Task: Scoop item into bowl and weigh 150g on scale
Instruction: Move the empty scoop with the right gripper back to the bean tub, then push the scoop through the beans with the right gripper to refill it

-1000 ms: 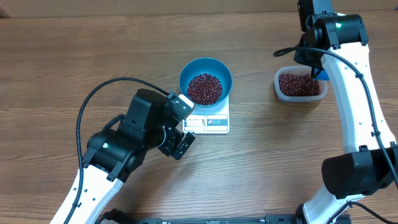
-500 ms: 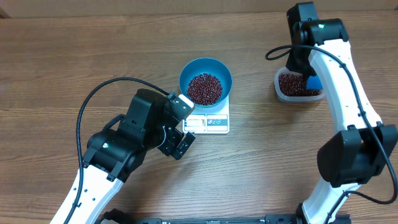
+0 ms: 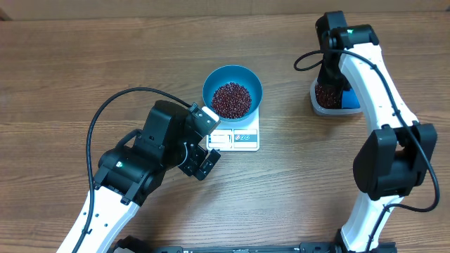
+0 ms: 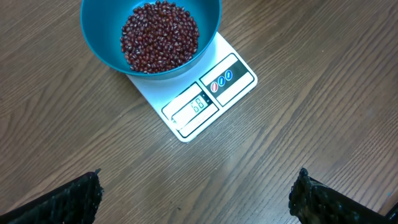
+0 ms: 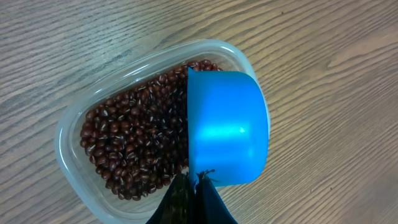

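The bowl (image 3: 233, 76) on the scale (image 3: 242, 138) sits just far of the wide-apart left claw (image 3: 202, 161). The right wrist view and the overhead show the right claw (image 5: 196, 186) clamping the scoop (image 5: 227, 127) over beans (image 5: 137, 146).

Brown wood-grain table (image 3: 56, 63) fills every view. Paler tan strip (image 3: 176, 5) along the overhead's top edge, can't tell what. Light even, soft sheen on grain.

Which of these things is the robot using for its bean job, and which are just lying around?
For the job:
beans
teal bowl
white scale
blue scoop
clear tub with more beans

Just lying around:
nothing I can see, only the wooden table underneath
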Robot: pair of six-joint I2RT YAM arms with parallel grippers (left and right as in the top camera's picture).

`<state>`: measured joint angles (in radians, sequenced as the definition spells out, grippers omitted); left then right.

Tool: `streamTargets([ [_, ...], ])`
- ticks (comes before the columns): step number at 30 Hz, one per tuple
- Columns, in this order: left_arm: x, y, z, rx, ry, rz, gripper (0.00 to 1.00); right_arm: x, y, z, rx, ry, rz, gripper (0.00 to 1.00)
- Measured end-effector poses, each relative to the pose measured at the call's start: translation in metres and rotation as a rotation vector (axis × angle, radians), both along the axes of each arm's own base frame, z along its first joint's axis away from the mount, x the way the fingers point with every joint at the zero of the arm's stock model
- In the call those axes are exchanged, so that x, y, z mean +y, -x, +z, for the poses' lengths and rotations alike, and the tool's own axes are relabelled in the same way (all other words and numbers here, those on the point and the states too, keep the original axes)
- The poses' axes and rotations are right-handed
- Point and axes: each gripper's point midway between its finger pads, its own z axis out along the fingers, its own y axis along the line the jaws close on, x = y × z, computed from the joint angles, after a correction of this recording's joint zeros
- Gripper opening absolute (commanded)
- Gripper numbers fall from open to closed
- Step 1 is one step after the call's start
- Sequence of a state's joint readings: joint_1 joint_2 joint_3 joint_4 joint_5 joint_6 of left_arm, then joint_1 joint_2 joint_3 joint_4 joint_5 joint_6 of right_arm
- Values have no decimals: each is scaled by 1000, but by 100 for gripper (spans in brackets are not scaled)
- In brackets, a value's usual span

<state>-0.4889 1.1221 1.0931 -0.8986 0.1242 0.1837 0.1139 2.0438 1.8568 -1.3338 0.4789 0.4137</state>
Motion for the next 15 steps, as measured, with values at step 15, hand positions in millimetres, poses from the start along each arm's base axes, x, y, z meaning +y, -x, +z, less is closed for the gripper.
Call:
streamTargets([
  [15, 0, 0, 0, 0, 0, 0, 100, 9, -1, -12, 25, -40, 16, 4],
])
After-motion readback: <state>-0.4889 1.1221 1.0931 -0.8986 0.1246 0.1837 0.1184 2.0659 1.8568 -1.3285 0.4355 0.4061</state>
